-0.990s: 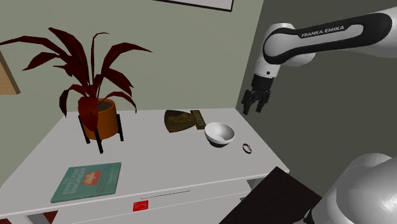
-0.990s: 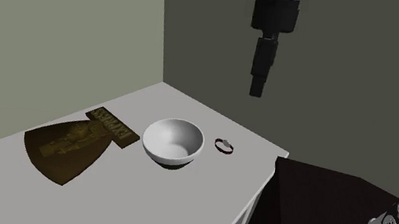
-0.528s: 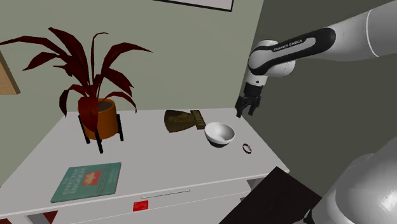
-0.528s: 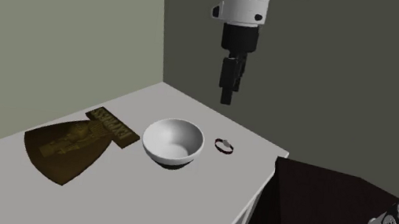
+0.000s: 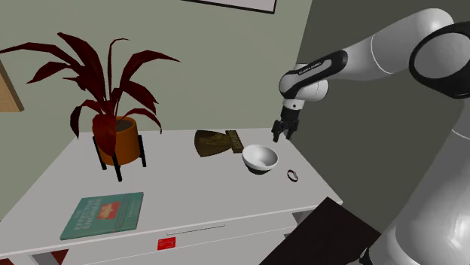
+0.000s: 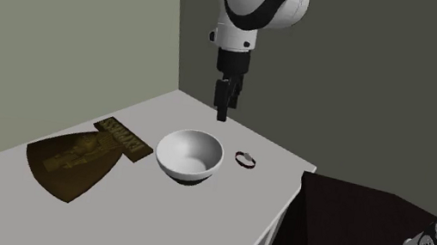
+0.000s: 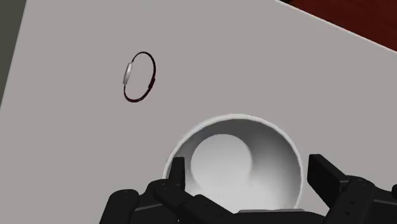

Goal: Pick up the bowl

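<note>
Bowl: the white bowl [image 5: 260, 158], upright on the white table [image 5: 188, 192], sits just below the gripper [image 7: 249, 172], framed by its fingers in the wrist view.
Gripper: black fingers spread wide, hanging above the bowl, touching nothing.
Bracelet: a thin dark bracelet [image 7: 139, 76] lies flat beside the bowl, off to the gripper's side.
Plant: a red-leaved plant [image 5: 113, 90], well apart from the gripper.

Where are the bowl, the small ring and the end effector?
bowl [image 6: 190, 153]: second exterior view, its white inside.
small ring [image 7: 128, 72]: wrist view, pale part of its band.
end effector [image 6: 221, 114]: second exterior view, midway between its fingertips.
</note>
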Tool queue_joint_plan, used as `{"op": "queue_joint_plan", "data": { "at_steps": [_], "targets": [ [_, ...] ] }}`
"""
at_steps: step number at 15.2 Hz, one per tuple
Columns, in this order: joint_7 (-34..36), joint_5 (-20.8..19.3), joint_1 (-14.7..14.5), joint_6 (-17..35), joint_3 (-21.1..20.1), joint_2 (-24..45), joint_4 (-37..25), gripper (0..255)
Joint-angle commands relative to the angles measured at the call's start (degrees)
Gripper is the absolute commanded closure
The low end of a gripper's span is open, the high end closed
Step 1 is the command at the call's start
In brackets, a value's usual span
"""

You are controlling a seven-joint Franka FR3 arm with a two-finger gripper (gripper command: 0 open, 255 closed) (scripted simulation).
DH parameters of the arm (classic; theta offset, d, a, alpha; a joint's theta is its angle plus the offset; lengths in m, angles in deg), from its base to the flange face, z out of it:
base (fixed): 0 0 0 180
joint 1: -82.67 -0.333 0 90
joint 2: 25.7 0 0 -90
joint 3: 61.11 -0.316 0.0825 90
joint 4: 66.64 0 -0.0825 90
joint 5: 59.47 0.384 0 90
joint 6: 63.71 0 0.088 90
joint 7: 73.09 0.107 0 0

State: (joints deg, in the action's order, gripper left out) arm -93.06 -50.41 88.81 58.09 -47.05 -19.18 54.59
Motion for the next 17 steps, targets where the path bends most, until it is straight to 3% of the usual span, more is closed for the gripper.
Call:
{"op": "queue_joint_plan", "data": {
  "at_steps": [1,10,17],
  "targets": [
    [-1.97,1.56,0.71,1.28,0.16,4.78,-3.1,0],
    [-8.07,6.79,5.66,1.83,-1.05,25.3,-21.54,0],
    [-9.01,7.84,6.23,4.87,-1.74,28.9,-21.98,0]
  ]
}}
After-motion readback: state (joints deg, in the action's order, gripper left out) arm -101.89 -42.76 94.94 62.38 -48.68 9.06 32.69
